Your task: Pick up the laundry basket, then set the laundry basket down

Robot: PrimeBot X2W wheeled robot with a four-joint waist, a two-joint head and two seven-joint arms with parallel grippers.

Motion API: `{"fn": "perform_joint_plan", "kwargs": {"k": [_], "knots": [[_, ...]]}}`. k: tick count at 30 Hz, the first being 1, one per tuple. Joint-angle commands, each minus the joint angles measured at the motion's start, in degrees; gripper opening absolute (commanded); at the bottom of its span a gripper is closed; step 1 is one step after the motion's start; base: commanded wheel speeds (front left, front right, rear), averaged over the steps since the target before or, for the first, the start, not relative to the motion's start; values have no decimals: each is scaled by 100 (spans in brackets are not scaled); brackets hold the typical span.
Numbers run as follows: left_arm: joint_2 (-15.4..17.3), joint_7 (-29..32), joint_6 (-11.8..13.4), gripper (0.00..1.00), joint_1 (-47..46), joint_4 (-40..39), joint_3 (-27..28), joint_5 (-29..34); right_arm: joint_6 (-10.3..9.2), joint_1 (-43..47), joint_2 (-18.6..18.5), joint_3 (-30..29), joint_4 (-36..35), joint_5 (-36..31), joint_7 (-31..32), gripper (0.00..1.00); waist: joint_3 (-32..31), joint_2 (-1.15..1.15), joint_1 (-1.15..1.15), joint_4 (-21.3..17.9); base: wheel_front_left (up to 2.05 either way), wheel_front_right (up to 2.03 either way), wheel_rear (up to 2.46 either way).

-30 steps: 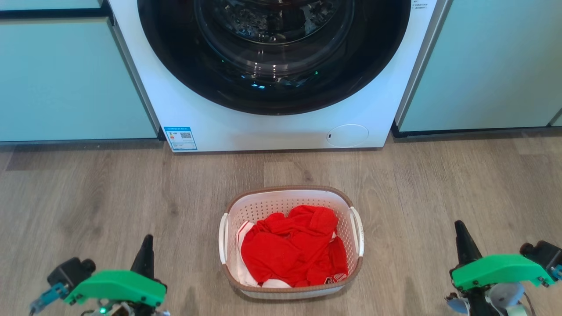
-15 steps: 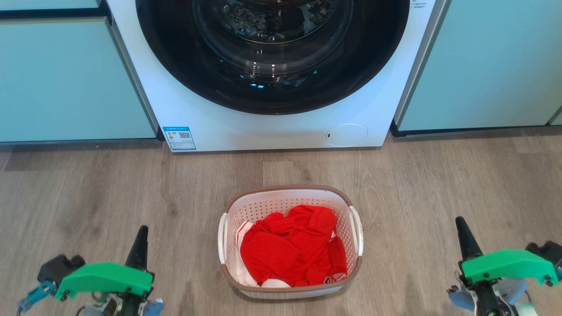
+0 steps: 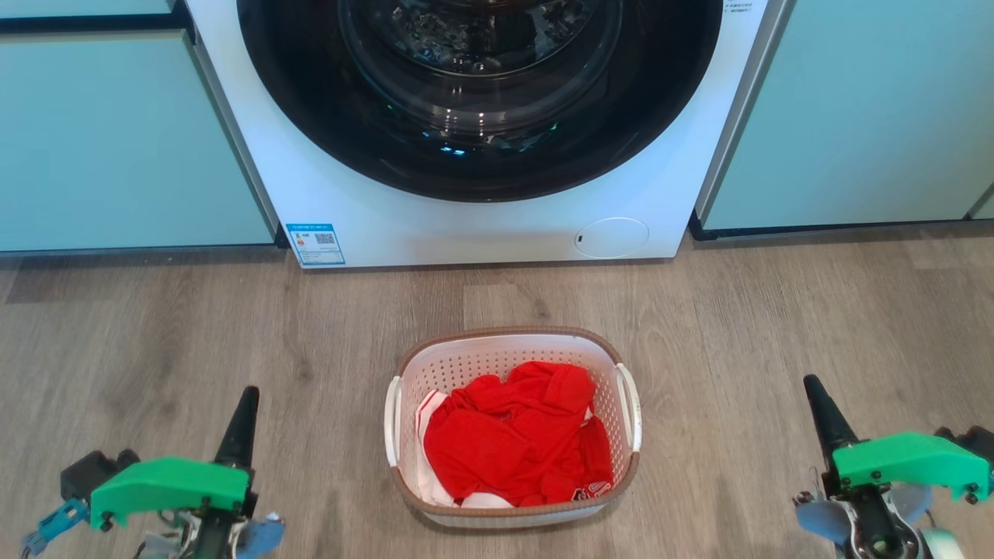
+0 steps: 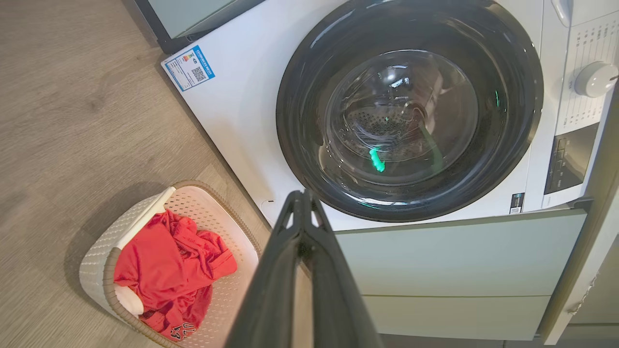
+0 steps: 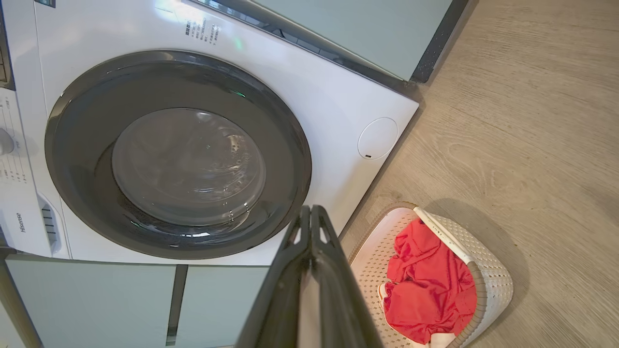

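Observation:
The laundry basket [image 3: 466, 361] stands on the wood floor in front of the washing machine, white and perforated with a brown rim and two white side handles. Red clothing [image 3: 516, 435] lies heaped inside it. My left gripper [image 3: 247, 396] hangs shut and empty well to the basket's left, fingers pointing toward the machine. Far off to the basket's right, my right gripper [image 3: 814, 384] is shut and empty too. The left wrist view has the basket [image 4: 99, 253] at lower left beside the shut left gripper [image 4: 302, 195]; the right wrist view has the basket [image 5: 488, 270] at lower right of the shut right gripper [image 5: 310, 210].
A white front-loading washing machine [image 3: 481, 225] with a dark round door stands just behind the basket, between pale green cabinets [image 3: 116, 140] on both sides. Bare wood floor [image 3: 776, 326] lies left, right and in front of the basket.
Both arms have shifted slightly outward, away from the basket, and both fingertips now sit a little higher in the view. The basket has stayed where it was.

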Motion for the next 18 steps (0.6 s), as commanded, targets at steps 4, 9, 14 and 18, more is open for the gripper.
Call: {"fn": "perform_joint_plan", "kwargs": {"k": [4,9,14,18], "knots": [[15,84,-104,0,-416,-129,291,-325,28,-312,-134,32,-176,360,99,0,2,0,0,-6,0,0,0],[-8,168,-176,0,-473,-107,384,-639,29,-346,-134,2,-171,696,183,0,6,0,0,-14,0,0,0],[-31,252,-248,0,-529,-85,478,-953,30,-380,-135,-29,-166,1033,268,0,9,0,0,-22,0,0,0],[-54,337,-321,0,-586,-62,572,-1266,32,-415,-136,-60,-161,1369,353,0,12,0,0,-30,0,0,0]]}}
